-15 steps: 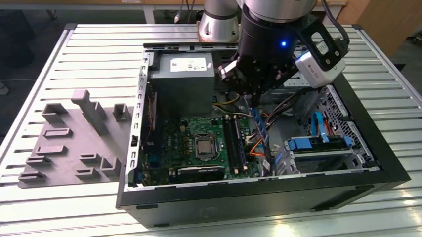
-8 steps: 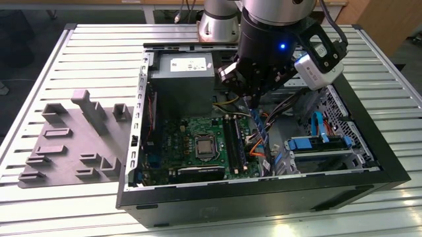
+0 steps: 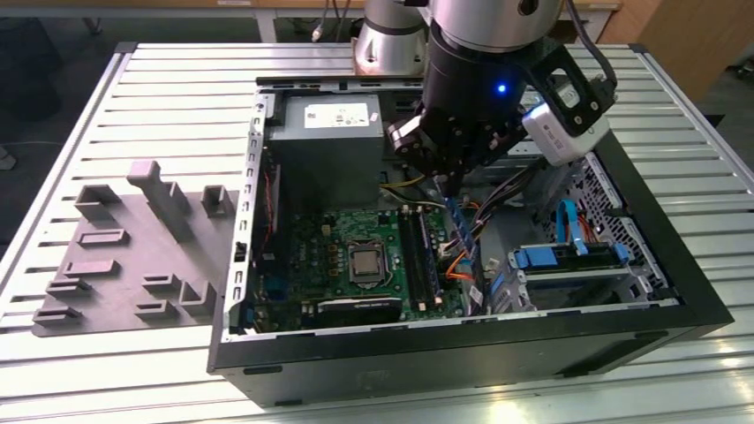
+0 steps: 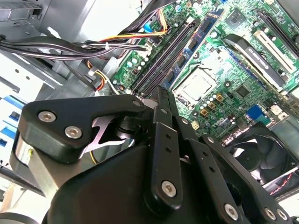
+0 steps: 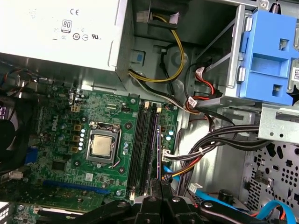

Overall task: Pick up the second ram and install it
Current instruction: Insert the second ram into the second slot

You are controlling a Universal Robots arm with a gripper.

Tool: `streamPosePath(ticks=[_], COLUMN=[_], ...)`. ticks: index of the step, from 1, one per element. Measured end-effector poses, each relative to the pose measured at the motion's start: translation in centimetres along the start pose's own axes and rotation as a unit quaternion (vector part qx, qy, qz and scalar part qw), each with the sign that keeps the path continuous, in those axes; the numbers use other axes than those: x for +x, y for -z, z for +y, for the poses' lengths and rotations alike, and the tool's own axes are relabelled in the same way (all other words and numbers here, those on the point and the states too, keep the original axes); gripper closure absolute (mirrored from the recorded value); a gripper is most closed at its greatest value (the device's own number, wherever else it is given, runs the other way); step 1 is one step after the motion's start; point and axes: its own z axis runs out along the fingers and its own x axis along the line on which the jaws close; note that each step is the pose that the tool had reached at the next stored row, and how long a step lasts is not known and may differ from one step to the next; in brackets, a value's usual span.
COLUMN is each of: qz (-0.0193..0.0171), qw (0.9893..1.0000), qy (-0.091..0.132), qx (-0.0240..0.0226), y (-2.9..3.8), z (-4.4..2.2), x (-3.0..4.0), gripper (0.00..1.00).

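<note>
Grey moulded tray (image 3: pixel 130 256) on slatted metal table (image 3: pixel 154 97); open black computer case (image 3: pixel 471 353) with grey power-supply box (image 3: pixel 324 132), green motherboard (image 3: pixel 342 231), long black slots (image 3: pixel 415 252); black gripper (image 3: pixel 451 193) clamped on long thin blue ram stick (image 3: pixel 461 231), just beside those slots; blue drive caddy (image 3: pixel 563 259).

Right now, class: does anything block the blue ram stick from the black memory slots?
Nothing visible does. The gripper holds the second ram just beside the memory slots; the black cable bundle lies beside them.
</note>
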Motion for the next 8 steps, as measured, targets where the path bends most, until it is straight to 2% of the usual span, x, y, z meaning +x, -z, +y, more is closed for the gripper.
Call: streamPosePath(ticks=[8], qz=[-0.0001], qw=[1.0], qy=[0.0], qx=[-0.0001], y=[-0.18], z=[0.02], x=[0.18], gripper=[0.89])
